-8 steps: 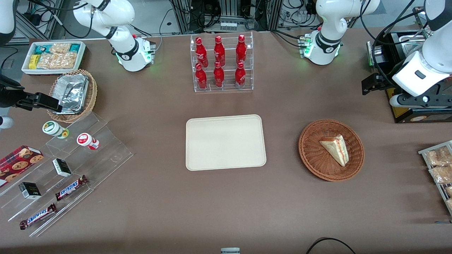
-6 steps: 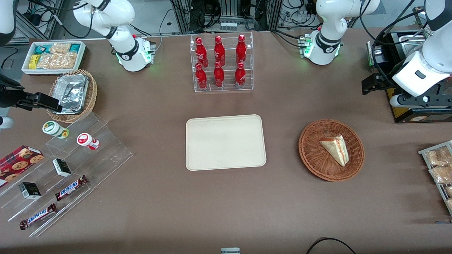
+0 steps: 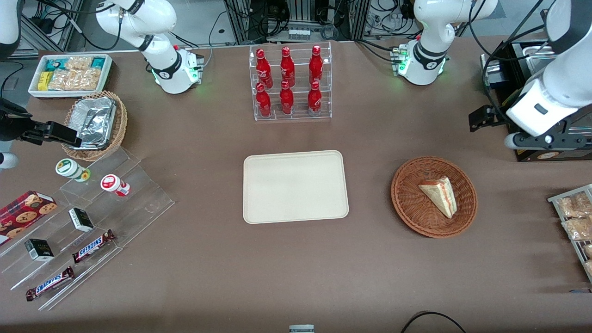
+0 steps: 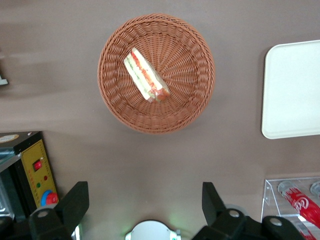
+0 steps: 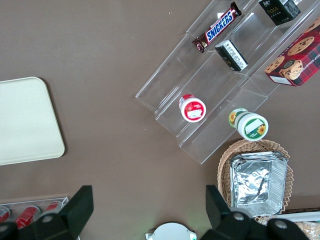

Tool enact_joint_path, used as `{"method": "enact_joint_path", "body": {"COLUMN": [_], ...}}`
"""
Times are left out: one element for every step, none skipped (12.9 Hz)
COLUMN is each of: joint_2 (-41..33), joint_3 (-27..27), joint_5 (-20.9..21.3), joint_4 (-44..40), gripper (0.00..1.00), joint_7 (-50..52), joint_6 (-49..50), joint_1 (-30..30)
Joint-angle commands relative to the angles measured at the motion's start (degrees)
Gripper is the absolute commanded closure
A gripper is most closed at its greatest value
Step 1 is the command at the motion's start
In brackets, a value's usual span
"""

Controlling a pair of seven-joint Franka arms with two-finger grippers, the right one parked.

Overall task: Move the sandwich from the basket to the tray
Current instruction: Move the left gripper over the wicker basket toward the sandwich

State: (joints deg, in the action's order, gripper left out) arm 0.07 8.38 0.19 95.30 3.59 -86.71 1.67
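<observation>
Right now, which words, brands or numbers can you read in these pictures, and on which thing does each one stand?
"SNICKERS": on two chocolate bars on the clear stepped stand.
Red bottles: white script, "Coca-Cola".
Small dark boxes, cookie box: print unreadable.
Sandwich, basket, tray, gripper: no text.

"SNICKERS" is printed on two chocolate bars (image 3: 94,246) (image 3: 49,283) lying on the clear stepped stand (image 3: 138,203).

Quick count: six red cola bottles (image 3: 286,82), two Snickers bars (image 3: 94,246), two yogurt cups (image 3: 114,184), two wicker baskets (image 3: 434,196), one sandwich (image 3: 440,195), one tray (image 3: 295,186), two grippers (image 4: 142,197).
</observation>
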Motion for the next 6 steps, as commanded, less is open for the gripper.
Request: {"method": "enact_joint_path", "body": {"joint_2": [-0.25,-0.25,-0.16,-0.07,-0.07,0.28], "joint_3": [0.06,0.06,0.06,0.06,-0.03,-0.03], "joint_5": [0.61,0.61,0.61,0.61,0.61,0.61], "joint_4": [5.39,7.42,9.53,11.81,13.92,16.12], "gripper": [0.00,0.00,0.00,0.00,0.00,0.00], "joint_7": [1.07,1.07,1.07,1.07,1.07,1.07], "joint_6": [-5.90,-8.37,-11.09,-14.07,-16.80,-20.05], "joint_1": [-0.27,-0.27,-0.27,-0.18,-0.26,-0.18]}}
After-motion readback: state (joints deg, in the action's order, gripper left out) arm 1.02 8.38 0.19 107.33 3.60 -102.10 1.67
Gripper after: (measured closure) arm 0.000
